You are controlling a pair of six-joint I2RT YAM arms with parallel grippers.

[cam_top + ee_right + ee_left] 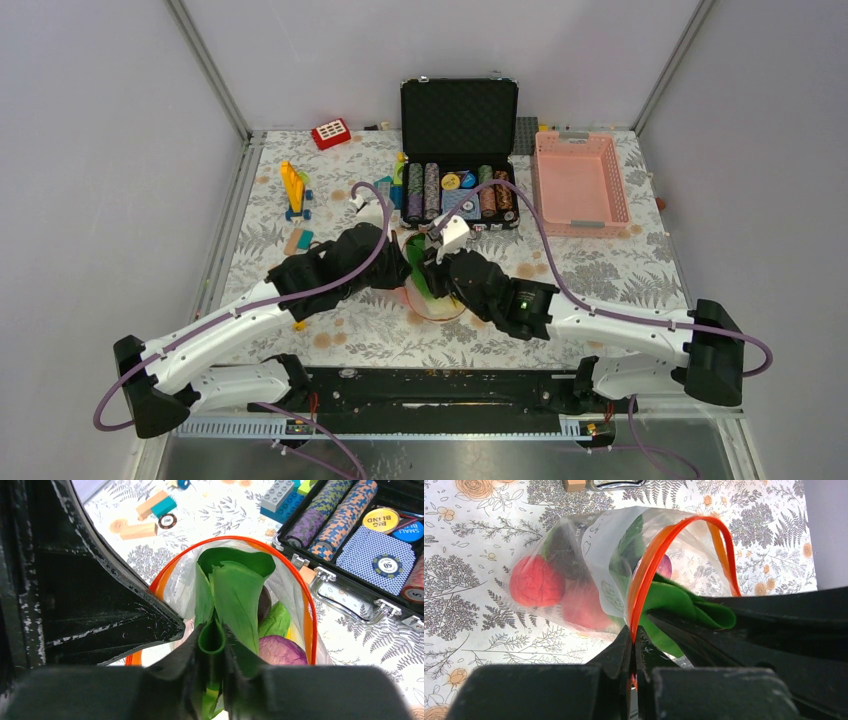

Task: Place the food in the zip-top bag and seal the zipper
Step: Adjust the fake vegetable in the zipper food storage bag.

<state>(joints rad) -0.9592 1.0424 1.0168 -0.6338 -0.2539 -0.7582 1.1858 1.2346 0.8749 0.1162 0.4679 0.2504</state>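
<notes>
The left gripper (634,649), seen from its own wrist camera, has its two black fingers pressed together on the orange-red zipper (647,575), pinching the strip at its near end. Beyond the fingertips the zipper arcs away in an open loop, so the mouth of the zip-top bag (591,540) gapes. The clear bag stretches ahead of this gripper and to its left, lying on the floral tablecloth (469,625). At the bag's far left end sits a red round fruit (536,580). A second red piece (584,611) lies nearer the fingers, and a dark piece (561,552) beside them is too veiled by plastic to name. A purple ball (665,566) shows through the mouth, just past the zipper loop.

Immediately right of those fingers, the right gripper (212,647) reaches into the bag's mouth. Its fingers are clamped on the stem of a green leafy piece (240,597), whose leaves stand ahead of the fingertips, inside the orange-red loop. The purple ball lies just right of these fingertips, with a pale green piece (275,622) beside it.

Ahead and left of the right gripper lie wooden blocks (139,530). Ahead and to its right is an open black case (345,592) holding rows of poker chips (345,510). In the overhead view a pink mesh basket (580,185) sits farther right.
</notes>
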